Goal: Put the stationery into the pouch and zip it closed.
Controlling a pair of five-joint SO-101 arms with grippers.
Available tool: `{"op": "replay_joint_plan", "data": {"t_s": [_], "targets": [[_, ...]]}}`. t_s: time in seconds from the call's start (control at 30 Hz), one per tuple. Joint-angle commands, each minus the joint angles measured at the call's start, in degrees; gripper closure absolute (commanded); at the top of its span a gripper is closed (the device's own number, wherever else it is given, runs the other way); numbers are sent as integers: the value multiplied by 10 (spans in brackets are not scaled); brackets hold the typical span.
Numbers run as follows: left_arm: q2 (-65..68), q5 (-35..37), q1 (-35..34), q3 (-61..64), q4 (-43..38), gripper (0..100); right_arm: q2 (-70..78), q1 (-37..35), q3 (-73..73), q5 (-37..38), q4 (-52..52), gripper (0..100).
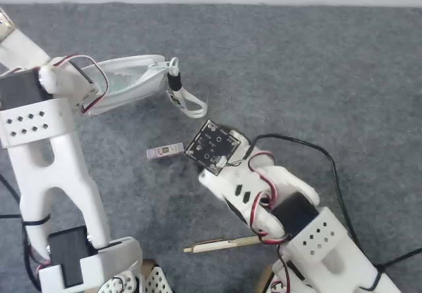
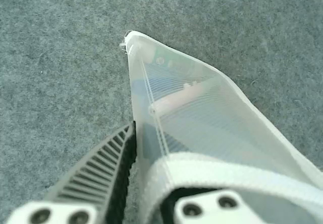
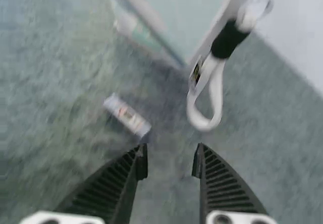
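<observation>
Gripping the pouch [image 2: 202,113] by its rim, the left gripper [image 2: 146,153] is clamped tight; the right gripper [image 3: 169,161] hangs spread apart, empty, near a small tube [image 3: 127,115].

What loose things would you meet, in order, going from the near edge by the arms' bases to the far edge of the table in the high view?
pen → small pale stick → mesh pouch
</observation>
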Motion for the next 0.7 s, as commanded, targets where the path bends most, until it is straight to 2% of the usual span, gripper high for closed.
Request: {"op": "replay_joint_plan", "data": {"t_s": [0.0, 0.27, 0.4, 0.67], "targets": [[-38, 10, -4, -4, -25, 989, -19, -28, -8, -22, 80, 858], [-38, 11, -5, -2, -28, 989, -13, -149, 4, -51, 204, 858], [-38, 11, -5, -2, -28, 989, 35, -211, 25, -52, 208, 857], [-38, 11, -10, -2, -28, 989, 184, -276, 26, -52, 163, 857]]}}
